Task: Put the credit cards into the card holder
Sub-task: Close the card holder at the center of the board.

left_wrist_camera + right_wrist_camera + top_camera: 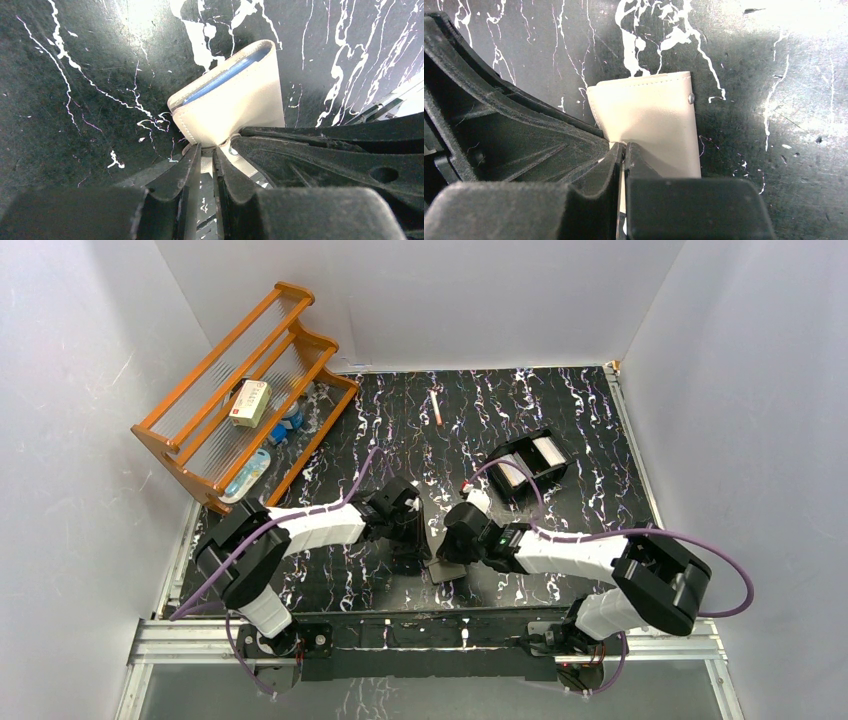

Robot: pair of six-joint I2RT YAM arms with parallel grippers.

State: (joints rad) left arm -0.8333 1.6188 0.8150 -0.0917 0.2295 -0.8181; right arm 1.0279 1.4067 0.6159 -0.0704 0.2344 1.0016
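The card holder [447, 571] lies near the table's front middle, pale grey outside. In the left wrist view the card holder [235, 100] is folded, with a blue strip showing inside its far edge. My left gripper [215, 149] is shut on its near flap. In the right wrist view the card holder [649, 120] shows a small rivet, and my right gripper [624, 146] is shut on its near edge. Both grippers, left [418, 558] and right [447, 552], meet over it. White credit cards [546, 449] stand in the black tray [527, 487].
A wooden rack [240, 400] stands at the back left and holds a cream box [250, 402] and blue items. A thin orange-white stick [436, 408] lies at the back middle. White walls close in both sides and the back.
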